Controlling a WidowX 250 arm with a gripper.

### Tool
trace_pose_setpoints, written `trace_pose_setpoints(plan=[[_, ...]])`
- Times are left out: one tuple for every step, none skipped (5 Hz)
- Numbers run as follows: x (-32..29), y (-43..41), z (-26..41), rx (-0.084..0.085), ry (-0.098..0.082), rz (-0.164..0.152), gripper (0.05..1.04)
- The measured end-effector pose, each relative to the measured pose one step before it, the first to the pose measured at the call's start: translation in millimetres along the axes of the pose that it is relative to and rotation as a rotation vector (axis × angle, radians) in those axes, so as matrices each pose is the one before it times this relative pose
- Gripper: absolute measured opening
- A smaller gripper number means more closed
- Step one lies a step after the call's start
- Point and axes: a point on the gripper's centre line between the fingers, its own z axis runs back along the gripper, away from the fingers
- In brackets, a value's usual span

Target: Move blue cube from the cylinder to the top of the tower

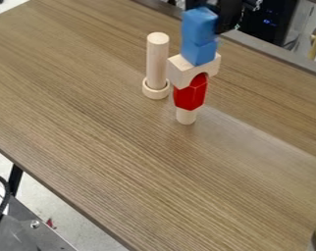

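Atop tower (191, 93) of wooden blocks: glossy blue wooden cube (198, 27), upright, directly over tower's lower blue block (198, 53), seemingly touching. Black two-finger gripper (209, 17) at tower's top, fingers narrow, apparently pinching cube's sides. Pale wooden cylinder (157, 61) beside tower. Next likely: open, lift straight away; sideways drag could topple tower.

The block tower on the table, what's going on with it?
A black robot gripper is right at the upper blue cube, which appears to sit on a lower blue cube atop the tower; whether it grips it, I can't tell. Beneath are a pale wooden arch, a faceted red block and a short pale wooden cylinder. Beside the tower, a tall pale wooden cylinder stands upright in a wooden ring, with no cube on it.
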Motion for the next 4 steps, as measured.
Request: trace_pose_setpoints(plan=[[1.31, 0.28, -0.47, 0.0051, -0.0059, 0.0117, 1.001], [-0.3, 0.5, -0.04, -0.0002, 0.0016, 0.0061, 0.999], [-4.96, 0.9, 12.68, 0.0032, -0.0227, 0.0075, 1.0], [-12.59, 1.56, 29.34, -0.0074, -0.0781, 0.0227, 1.0]])
